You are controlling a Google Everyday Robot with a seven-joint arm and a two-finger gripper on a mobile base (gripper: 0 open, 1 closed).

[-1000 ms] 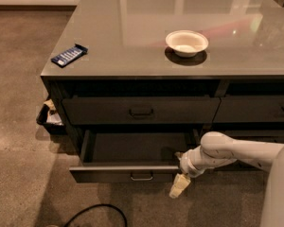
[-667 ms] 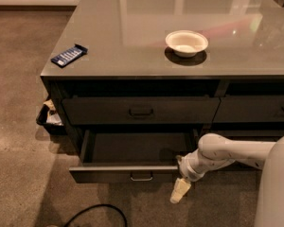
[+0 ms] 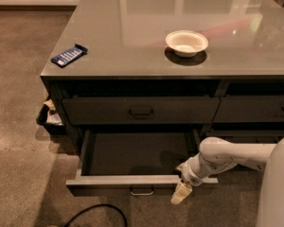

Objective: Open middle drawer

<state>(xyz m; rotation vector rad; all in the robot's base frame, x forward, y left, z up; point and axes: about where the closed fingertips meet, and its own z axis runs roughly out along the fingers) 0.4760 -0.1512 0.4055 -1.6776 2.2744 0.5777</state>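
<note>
The middle drawer [image 3: 132, 179] stands pulled out from the dark grey cabinet, and its shallow grey inside shows with nothing in it. A small loop handle [image 3: 142, 191] sits at the centre of its front. My gripper [image 3: 181, 192] is at the right end of the drawer's front edge, straddling it and well right of the handle. My white arm [image 3: 232, 157] reaches in from the right. The drawer above [image 3: 141, 111] is closed. The drawer below is hidden.
A white bowl [image 3: 186, 42] and a blue packet [image 3: 69, 55] lie on the counter top [image 3: 132, 27]. A black bin [image 3: 49, 117] stands at the cabinet's left side. A black cable [image 3: 99, 214] lies on the floor in front. More closed drawers [image 3: 255, 109] are at the right.
My gripper has moved a little outward at the drawer's right end. The drawer front has come slightly further out.
</note>
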